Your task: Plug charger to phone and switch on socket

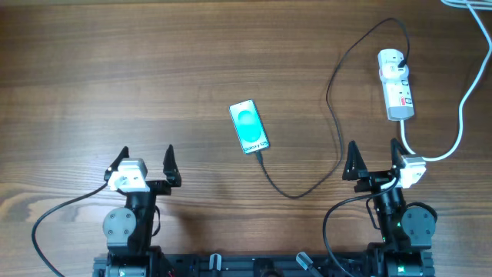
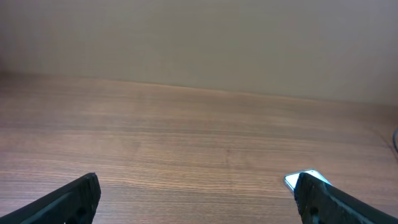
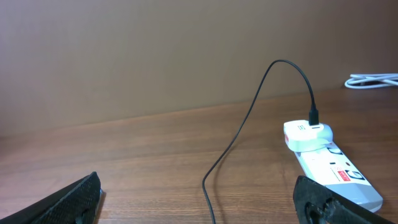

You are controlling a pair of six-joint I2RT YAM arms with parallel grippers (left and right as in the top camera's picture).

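Observation:
The phone (image 1: 249, 127) lies face up mid-table, cyan screen showing; a corner of it shows in the left wrist view (image 2: 297, 180). The black charger cable (image 1: 335, 115) runs from the phone's near end, loops right and up to a white adapter on the socket (image 1: 395, 86). The cable's end sits at the phone's bottom edge. The socket, a white power strip, also shows in the right wrist view (image 3: 333, 171) with the cable (image 3: 249, 118). My left gripper (image 1: 144, 159) is open and empty, near the front left. My right gripper (image 1: 374, 154) is open and empty, in front of the socket.
The socket's thick white cord (image 1: 461, 115) curves down the right side and passes close to my right gripper; more of it lies at the far right (image 3: 373, 80). Wooden table all around.

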